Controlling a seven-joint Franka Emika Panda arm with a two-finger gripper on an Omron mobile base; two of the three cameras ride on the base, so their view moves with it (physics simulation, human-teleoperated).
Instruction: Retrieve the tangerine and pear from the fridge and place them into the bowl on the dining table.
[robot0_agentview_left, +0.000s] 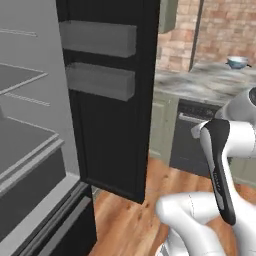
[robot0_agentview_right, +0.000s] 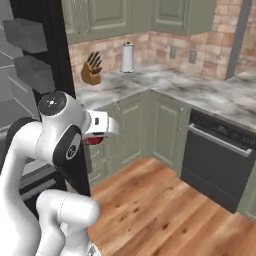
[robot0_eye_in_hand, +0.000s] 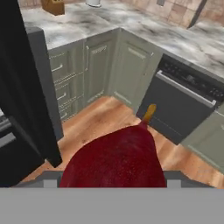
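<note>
Pear out of the fridge, carried in the claw.
The black fridge (robot0_agentview_left: 107, 100) stands open beside the arm; the claw (robot0_agentview_right: 95, 137) is clenched around the dark red pear (robot0_eye_in_hand: 113, 159), held above the wooden floor (robot0_eye_in_hand: 100, 120).

Kitchen interior, rendered. Floor: warm honey-toned wooden planks (robot0_agentview_right: 165, 200). Walls: reddish-tan brick backsplash (robot0_agentview_right: 150, 47). Base units: sage green panelled cabinets (robot0_agentview_right: 130, 127) set in a corner, matching sage green upper cabinets (robot0_agentview_right: 125, 15) above. Worktop: grey-veined white marble counter (robot0_agentview_right: 200, 92). Built-in black dishwasher with a grey bar handle (robot0_agentview_right: 220, 160) under the counter. On the counter: a brown wooden knife block with dark handles (robot0_agentview_right: 91, 71) beside an upright white paper-towel roll (robot0_agentview_right: 128, 57). Lighting even, no strong shadows.
</note>
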